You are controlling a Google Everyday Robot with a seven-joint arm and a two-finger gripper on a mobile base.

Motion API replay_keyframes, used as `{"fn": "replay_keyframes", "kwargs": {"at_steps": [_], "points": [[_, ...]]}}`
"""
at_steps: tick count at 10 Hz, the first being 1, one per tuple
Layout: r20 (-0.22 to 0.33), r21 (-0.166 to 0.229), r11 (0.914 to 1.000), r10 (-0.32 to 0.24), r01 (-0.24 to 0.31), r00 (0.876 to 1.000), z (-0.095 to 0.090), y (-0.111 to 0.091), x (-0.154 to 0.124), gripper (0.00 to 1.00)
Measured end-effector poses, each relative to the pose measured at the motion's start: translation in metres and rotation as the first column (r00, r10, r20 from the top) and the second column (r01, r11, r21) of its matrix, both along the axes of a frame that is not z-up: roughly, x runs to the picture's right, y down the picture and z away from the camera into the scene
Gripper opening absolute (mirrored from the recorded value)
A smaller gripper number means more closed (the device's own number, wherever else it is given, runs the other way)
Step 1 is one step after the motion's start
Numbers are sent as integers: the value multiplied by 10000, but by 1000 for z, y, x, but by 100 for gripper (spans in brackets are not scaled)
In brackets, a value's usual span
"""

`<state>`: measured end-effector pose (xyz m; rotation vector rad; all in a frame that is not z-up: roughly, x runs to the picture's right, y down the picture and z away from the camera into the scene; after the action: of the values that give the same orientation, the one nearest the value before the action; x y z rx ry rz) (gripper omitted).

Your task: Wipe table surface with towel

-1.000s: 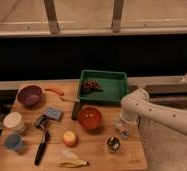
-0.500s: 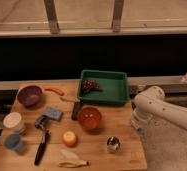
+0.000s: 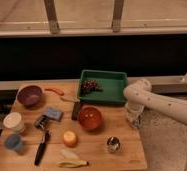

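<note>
Cannot make out a towel anywhere on the table. From the left: purple bowl, red bowl, green tray behind, metal cup near the front. Further right, at the table's right edge, the gripper, pointing down, closed; cannot tell whether holding cloth. Probably calls for a leftward sweep along the bare strip between red bowl and metal cup.

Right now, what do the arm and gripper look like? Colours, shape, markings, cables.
Arm: off-white, smooth rounded tubular links with a bulbous joint, and small dark dots along the shell. No loose cables visible. Gripper, by the right edge of the table: same pale off-white. Finer detail cannot be told.
</note>
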<state>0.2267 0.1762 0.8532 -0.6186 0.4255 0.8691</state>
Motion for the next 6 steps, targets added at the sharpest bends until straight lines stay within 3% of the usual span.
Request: {"fn": "replay_keyframes", "kwargs": {"at_steps": [3,6], "points": [[670,-21,9973,-737,740,9950,8,-5,-48,0],[1343,-213,9937,-1062,1100,9852,-17,27,-76,0]]}}
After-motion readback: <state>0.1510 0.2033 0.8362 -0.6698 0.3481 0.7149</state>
